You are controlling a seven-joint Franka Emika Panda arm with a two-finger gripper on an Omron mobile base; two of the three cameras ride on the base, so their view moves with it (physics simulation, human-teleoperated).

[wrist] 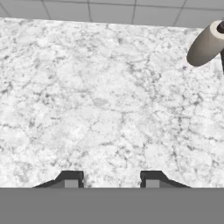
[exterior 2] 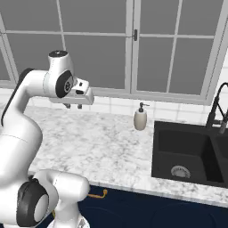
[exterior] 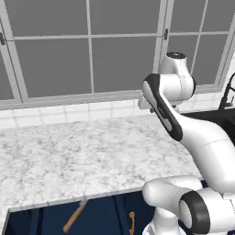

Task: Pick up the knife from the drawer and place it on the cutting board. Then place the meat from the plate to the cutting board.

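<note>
Fingertips (wrist: 72, 179) of my claw (wrist: 112, 180) stand apart with a clear gap and nothing between them, hanging above bare white-grey marble counter (wrist: 100, 100). In the right base view my claw (exterior 2: 74, 106) sits high over the counter (exterior 2: 107, 142), close to the tiled back wall under the windows. A beige soap dispenser (exterior 2: 140, 117) stands near the back of the counter, just beside the black sink (exterior 2: 187, 156) with its dark tap (exterior 2: 217, 109); from my hand it appears at the upper right corner (wrist: 205, 43). Below the counter's front edge the navy drawer (exterior: 46, 220) is pulled open, and the knife (exterior: 75, 215) lies inside it, wooden handle slanting toward me, blade end up by the counter edge. The drawer's brass pull (exterior: 131, 221) shows beside my base.
</note>
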